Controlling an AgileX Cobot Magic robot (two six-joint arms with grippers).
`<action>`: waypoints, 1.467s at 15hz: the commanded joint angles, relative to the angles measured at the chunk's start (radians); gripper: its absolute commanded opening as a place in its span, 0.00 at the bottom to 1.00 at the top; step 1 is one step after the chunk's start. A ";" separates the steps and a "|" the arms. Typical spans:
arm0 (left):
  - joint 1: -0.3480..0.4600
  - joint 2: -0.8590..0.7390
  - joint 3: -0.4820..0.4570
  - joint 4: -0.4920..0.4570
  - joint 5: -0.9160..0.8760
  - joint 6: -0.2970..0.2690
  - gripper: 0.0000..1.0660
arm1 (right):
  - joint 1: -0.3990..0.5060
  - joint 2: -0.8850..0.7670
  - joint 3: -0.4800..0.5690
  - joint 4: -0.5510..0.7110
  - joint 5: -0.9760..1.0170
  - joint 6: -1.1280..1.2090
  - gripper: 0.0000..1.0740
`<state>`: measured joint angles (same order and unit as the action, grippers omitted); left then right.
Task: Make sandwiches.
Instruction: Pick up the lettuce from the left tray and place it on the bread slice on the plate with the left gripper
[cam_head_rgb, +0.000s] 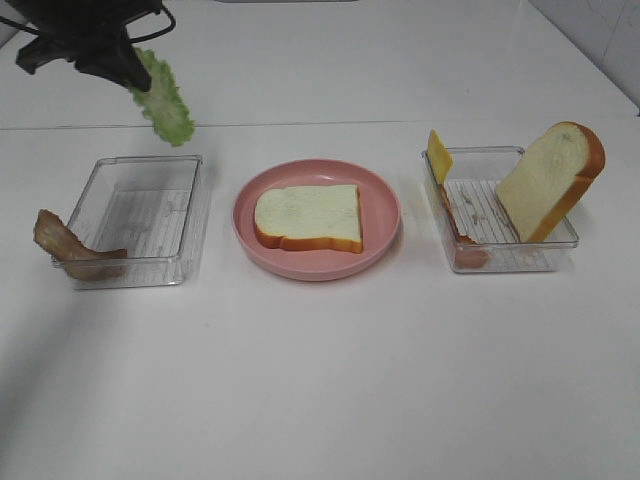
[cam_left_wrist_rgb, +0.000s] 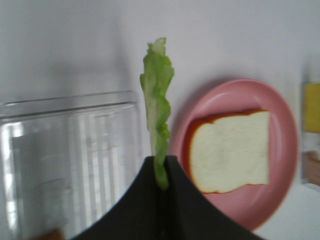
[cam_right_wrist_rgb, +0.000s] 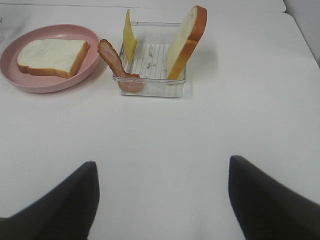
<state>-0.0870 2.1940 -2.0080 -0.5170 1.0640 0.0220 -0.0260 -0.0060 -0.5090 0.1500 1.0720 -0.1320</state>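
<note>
Left gripper (cam_left_wrist_rgb: 162, 172): pinching one end of lettuce (cam_left_wrist_rgb: 157, 100).
Lettuce: likely light, floppy; hangs at ten o'clock from plate (cam_head_rgb: 245, 215).
Right gripper (cam_right_wrist_rgb: 162, 192): spread wide, empty.

Table (cam_head_rgb: 320, 390): white, smooth, matt. Left tray (cam_head_rgb: 197, 215) and right tray (cam_head_rgb: 520, 260): clear hard plastic, glossy, ribbed floors. Plate (cam_head_rgb: 300, 268), centre frame: pink, smooth, satin finish, looks plastic. Flat bread (cam_head_rgb: 308, 216) and upright bread (cam_head_rgb: 545, 185): white faces matt and fine-pored like foam, orange-brown crusts smoother. Lettuce (cam_head_rgb: 165, 100), upper left: thin, ruffled, slightly waxy green. Left bacon (cam_head_rgb: 65, 245) and right bacon (cam_right_wrist_rgb: 114, 60): wavy, rubbery look, low gloss. Cheese (cam_head_rgb: 439, 155): flat, smooth, matt yellow. Fingers (cam_right_wrist_rgb: 265, 200): black, matt.
</note>
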 joint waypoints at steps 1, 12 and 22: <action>-0.082 0.017 -0.002 -0.220 -0.070 0.095 0.00 | -0.008 -0.014 0.002 0.000 -0.009 -0.006 0.65; -0.330 0.203 -0.002 -0.316 -0.210 0.078 0.00 | -0.008 -0.014 0.002 0.000 -0.009 -0.006 0.65; -0.306 0.223 -0.002 -0.008 -0.124 -0.037 0.50 | -0.008 -0.014 0.002 0.000 -0.009 -0.006 0.65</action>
<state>-0.3910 2.4210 -2.0090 -0.5290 0.9380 -0.0090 -0.0260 -0.0060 -0.5090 0.1500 1.0720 -0.1320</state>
